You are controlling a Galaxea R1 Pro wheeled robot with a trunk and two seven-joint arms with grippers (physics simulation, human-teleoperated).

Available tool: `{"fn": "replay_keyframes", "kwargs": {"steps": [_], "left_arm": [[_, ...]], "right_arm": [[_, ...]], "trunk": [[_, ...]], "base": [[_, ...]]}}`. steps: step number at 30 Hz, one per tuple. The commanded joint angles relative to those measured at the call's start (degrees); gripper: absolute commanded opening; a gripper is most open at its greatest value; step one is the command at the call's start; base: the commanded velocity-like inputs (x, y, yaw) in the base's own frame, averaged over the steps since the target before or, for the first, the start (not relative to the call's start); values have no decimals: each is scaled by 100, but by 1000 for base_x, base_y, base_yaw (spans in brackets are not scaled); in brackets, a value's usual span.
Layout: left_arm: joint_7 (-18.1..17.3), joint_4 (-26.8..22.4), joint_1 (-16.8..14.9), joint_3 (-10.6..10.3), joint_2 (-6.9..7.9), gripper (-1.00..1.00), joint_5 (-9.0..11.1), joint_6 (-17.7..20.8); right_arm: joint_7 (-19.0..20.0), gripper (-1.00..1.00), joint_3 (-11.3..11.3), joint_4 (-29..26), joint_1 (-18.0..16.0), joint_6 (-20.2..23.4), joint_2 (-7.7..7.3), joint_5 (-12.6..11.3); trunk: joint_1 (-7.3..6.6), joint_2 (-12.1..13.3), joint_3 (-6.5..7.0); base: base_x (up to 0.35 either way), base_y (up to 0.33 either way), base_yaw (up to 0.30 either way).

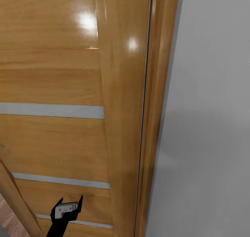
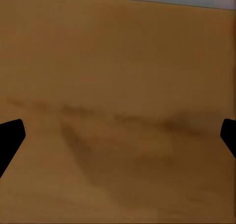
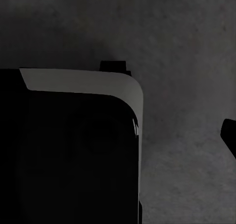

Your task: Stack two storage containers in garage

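The left gripper point(image 1: 70, 201) is seen low in the head view, raised before a wooden door point(image 1: 52, 84), its two dark fingers spread wide with nothing between them; in the left wrist view the fingertips point(image 2: 11, 135) stand at opposite edges over blurred wood grain, which confirms the open, empty pose. The arm is judged to be held forward so that the door can be pushed or cleared on the way between rooms. Of the right gripper, one dark fingertip point(image 3: 229, 134) is shown at the edge of the right wrist view; the other finger is not made out, so it cannot be told whether that claw is wide or narrow. It is directed down at a dark grey rough floor point(image 3: 187, 47), partly masked by a black, pale-edged part of the robot's body point(image 3: 73, 150). The two storage containers are seen in none of the pictures, and their place cannot be given. Beside the door, a wooden door frame point(image 1: 156, 126) and a pale grey wall point(image 1: 208, 126) are shown. Three pale horizontal strips point(image 1: 52, 110) cross the door. A sliver of light wood-plank flooring point(image 1: 8, 218) is cut off at the lower corner.
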Motion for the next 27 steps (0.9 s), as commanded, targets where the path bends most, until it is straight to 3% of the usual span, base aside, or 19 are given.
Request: {"fn": "replay_keyframes", "kwargs": {"steps": [1, 10, 14, 18, 27], "left_arm": [[-11, 1, 1, -4, 2, 100, 55, -8], [-11, 47, -138, -1, 44, 100, 51, 17], [-4, 767, -734, 4, 212, 100, 62, 36], [-8, 1585, -1284, 4, 258, 100, 67, 14], [-11, 1975, -1536, 5, 273, 100, 69, 10]], "right_arm": [[16, 100, -2, -8, -1, 19, -1, -2], [16, 100, -2, -8, -1, 17, -1, -2], [16, 100, -2, -8, -1, 17, -1, -2], [16, 100, -2, -9, -1, 17, -1, -2], [16, 100, -2, -16, -1, 17, -1, -2]], "trunk": [[-1, -3, -5], [-1, -3, -5], [-1, -3, -5], [-1, -3, -5], [-1, -3, -5]], "base": [[-24, 0, 0], [-7, 0, 0], [0, 0, 0], [0, 0, 0], [0, 0, 0]]}}
